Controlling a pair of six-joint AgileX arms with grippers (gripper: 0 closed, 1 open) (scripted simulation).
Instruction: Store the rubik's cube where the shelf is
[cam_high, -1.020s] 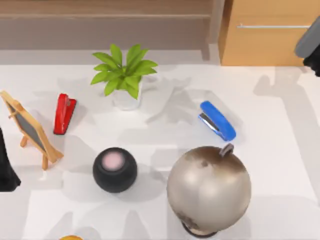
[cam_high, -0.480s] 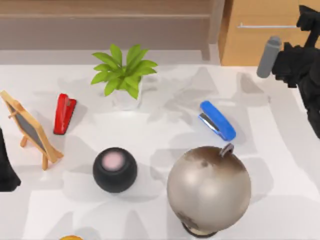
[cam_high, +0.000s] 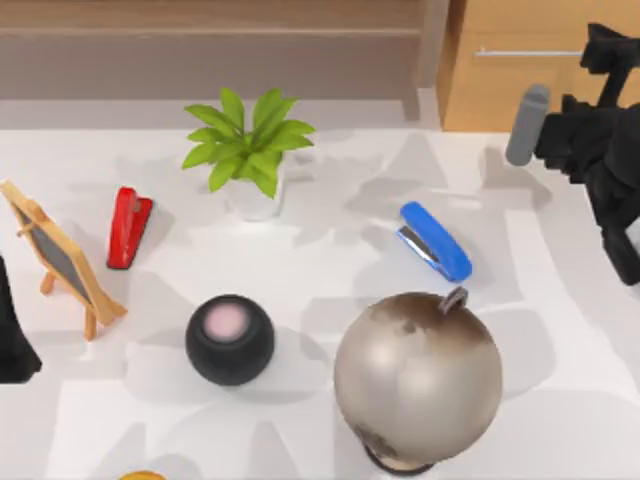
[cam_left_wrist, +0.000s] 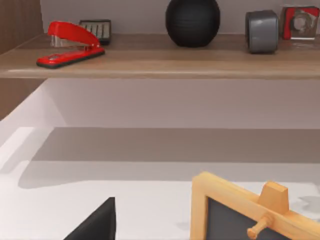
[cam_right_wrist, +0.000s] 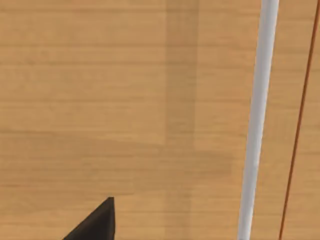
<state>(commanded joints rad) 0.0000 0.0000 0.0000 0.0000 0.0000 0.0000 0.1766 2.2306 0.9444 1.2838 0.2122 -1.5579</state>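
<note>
our right gripper (cam_high: 605, 60) faces the cabinet (cam_high: 540, 95) beside its bar handle (cam_right_wrist: 256, 120), finger opening we cannot tell; with the cube not located and the shelf (cam_high: 210, 45) well left, we should square up slowly.

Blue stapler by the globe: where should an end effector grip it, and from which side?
Grip the blue plastic stapler across its narrow body near mid-length, coming straight down. It lies flat on the white table, long axis diagonal in the top view, so close across that diagonal. Bare table flanks both long sides; the bronze globe stands near its lower end.
</note>
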